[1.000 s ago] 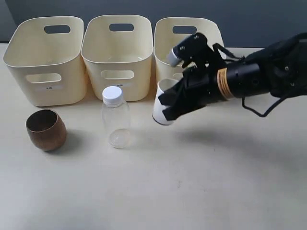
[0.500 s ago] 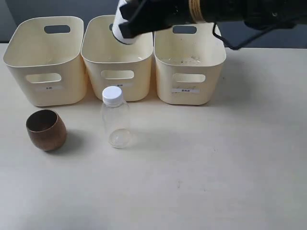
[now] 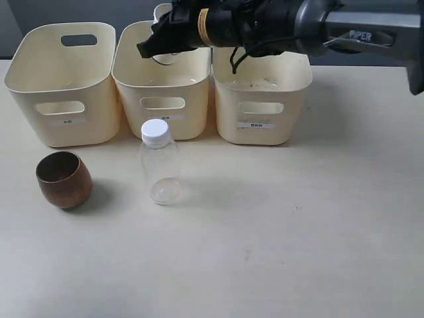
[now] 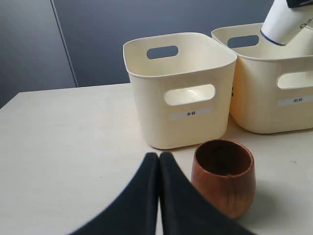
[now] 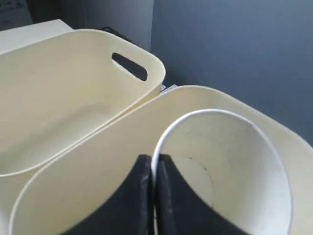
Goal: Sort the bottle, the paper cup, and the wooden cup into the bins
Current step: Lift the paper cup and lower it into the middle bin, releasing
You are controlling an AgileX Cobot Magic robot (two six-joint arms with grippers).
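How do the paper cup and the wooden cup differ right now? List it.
The paper cup is white and tapered; the wooden cup is dark brown and rounded. The paper cup is held tilted by the right claw over the middle bin; the wooden cup stands upright on the table, ungripped. Both are empty.

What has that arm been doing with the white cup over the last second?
The right gripper, shut on the paper cup, lifted it from in front of the right-hand bin and swung it up and leftward; it now hangs over the middle bin. The bottle, wooden cup and the three bins stayed put.
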